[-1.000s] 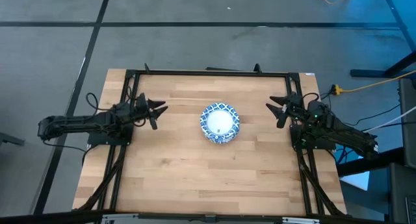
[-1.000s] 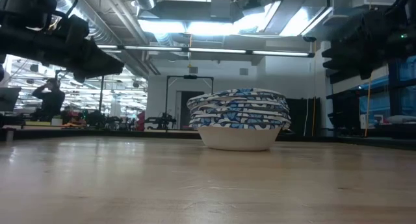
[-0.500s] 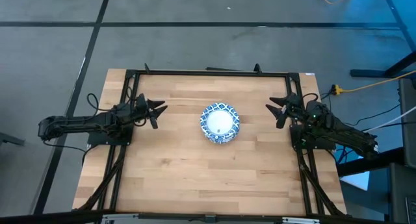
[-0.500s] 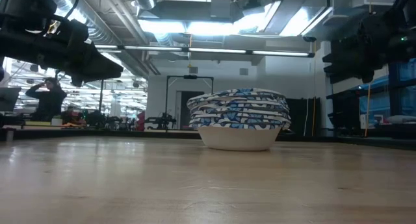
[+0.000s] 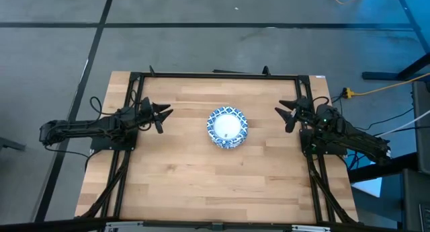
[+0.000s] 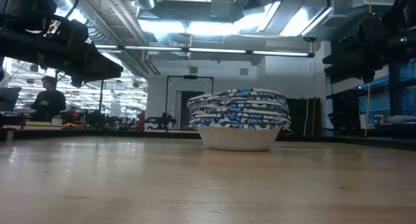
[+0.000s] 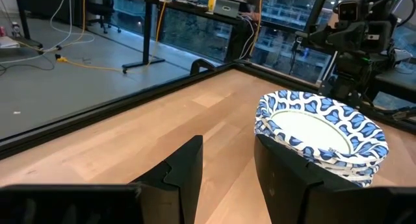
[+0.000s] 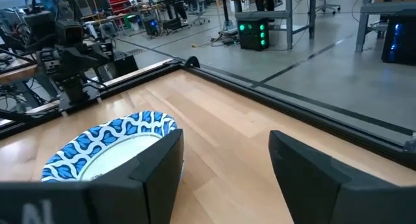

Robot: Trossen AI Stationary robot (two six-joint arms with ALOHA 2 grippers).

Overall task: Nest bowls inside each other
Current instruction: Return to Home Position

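The left gripper [image 5: 163,118] is spread open and holds nothing. Ahead of it sits the pile of bowls [image 5: 227,127], tucked one inside another, in the middle of the worktop [image 5: 201,185]. Past the bowls, the right gripper [image 5: 283,118] faces back, open and empty too. Neither arm looks nearer to the bowls.

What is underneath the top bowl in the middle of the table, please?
Below the top bowl, more nested bowls show only rims; their insides are covered.
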